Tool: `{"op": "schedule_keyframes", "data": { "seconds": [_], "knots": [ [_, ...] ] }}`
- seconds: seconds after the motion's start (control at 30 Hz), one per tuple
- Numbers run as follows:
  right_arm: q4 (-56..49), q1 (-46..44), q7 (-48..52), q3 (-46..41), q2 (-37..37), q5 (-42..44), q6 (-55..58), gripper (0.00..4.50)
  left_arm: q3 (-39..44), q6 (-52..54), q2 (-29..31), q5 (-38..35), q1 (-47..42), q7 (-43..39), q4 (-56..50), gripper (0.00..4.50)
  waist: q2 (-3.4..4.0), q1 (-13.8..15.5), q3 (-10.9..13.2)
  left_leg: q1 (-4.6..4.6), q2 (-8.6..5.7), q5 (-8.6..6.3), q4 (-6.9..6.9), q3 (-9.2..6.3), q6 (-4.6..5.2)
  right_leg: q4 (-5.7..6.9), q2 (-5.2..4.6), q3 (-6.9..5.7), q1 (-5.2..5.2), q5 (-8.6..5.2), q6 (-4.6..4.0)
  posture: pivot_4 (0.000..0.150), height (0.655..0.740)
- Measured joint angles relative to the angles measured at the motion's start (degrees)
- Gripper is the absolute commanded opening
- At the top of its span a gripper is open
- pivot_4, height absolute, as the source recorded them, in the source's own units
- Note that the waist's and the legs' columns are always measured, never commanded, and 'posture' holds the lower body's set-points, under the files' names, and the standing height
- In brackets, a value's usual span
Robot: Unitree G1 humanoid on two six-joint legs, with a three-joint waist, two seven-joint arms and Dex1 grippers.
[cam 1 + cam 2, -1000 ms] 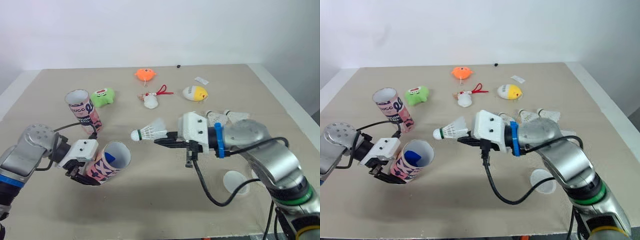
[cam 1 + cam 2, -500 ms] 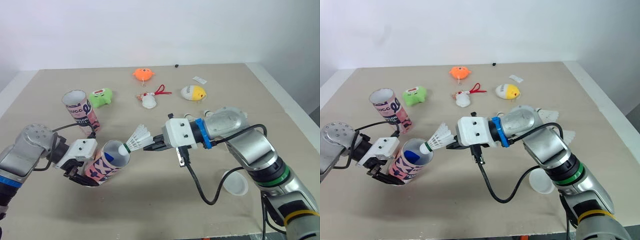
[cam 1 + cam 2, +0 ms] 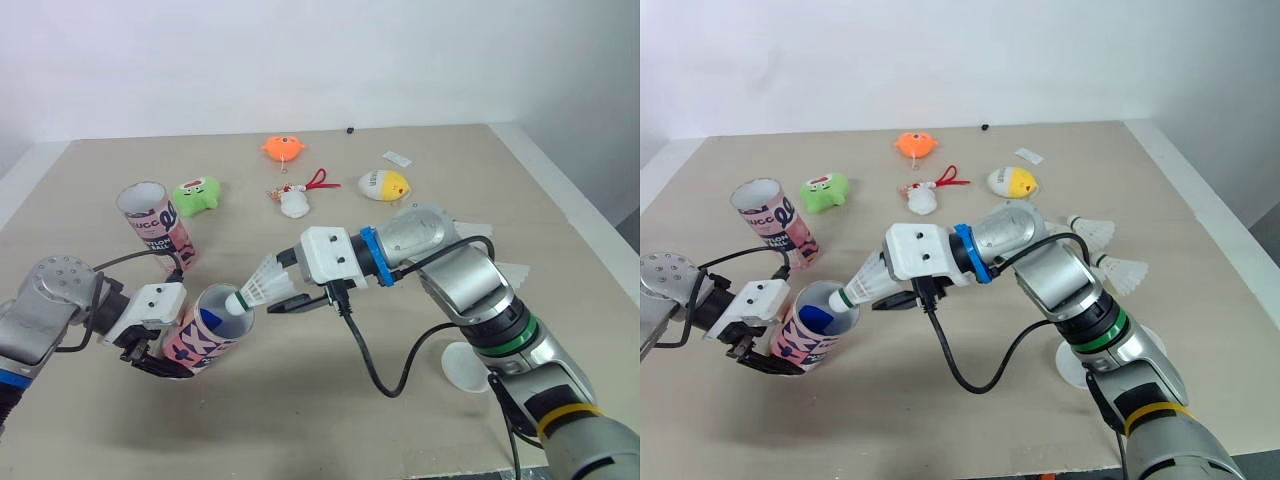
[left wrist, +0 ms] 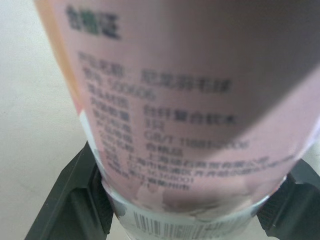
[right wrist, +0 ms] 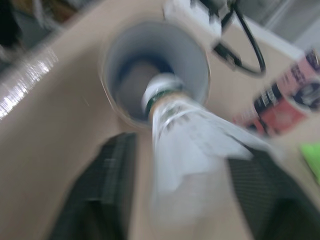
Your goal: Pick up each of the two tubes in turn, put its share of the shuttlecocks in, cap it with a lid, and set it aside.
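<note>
Left eye view is showing my left end effector [image 3: 162, 350] clamping the pink tube [image 3: 212, 325] near its base, tilting its open mouth toward my right arm. My right end effector [image 3: 287, 290] is hovering just beside that mouth with a shuttlecock [image 3: 262, 285] between its fingers, the cork sitting right at the tube's rim. Right wrist view is showing those fingers [image 5: 100, 200] standing apart, with a gap on one side of the feather skirt, so I am judging that they are letting go rather than gripping. Something blue [image 3: 815, 318] is lying inside the pink tube; I cannot tell what it is.

I am judging the task as early: this tube is taking a shuttlecock and is wearing no cap. On the tabletop [image 3: 300, 420], two more shuttlecocks [image 3: 1095, 232] are lying well apart from the pink tube, past my right arm, and a white lid [image 3: 468, 366] is waiting there too. The second tube [image 3: 150, 222] is standing upright near the pink tube, on its far side, open and uncapped.
</note>
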Motion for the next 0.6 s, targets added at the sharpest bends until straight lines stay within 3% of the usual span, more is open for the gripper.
{"op": "schedule_keyframes", "data": {
  "seconds": [0.03,0.47,0.6],
  "knots": [
    [-0.52,-0.02,0.44,-0.75,0.05,1.24,0.83,4.49,0.00,-0.15,-0.07,0.00,0.00,0.00,0.05,2.93,0.00,0.03,0.00,0.00,-0.01,0.00,0.00,0.00,0.00,0.00,-0.02,0.00,0.01,0.01,-0.02,0.150,0.7400],
    [-3.42,-0.06,2.14,-5.77,-1.73,11.75,9.92,4.49,-1.16,-1.65,-2.25,0.67,-2.58,-1.26,2.86,2.93,0.07,0.23,-0.04,0.02,-0.07,-0.01,0.15,-0.01,0.00,0.00,-0.08,-0.11,0.14,-0.04,0.25,0.150,0.7400],
    [-1.65,6.51,-5.95,-14.48,-6.68,10.96,13.47,4.49,-1.77,-1.19,-2.64,1.03,-3.03,-0.99,1.98,2.93,-0.05,0.46,-0.11,0.04,-0.21,-0.02,0.20,-0.11,-0.01,-0.07,-0.23,-0.11,0.35,-0.16,0.45,0.150,0.7400]
  ]
}}
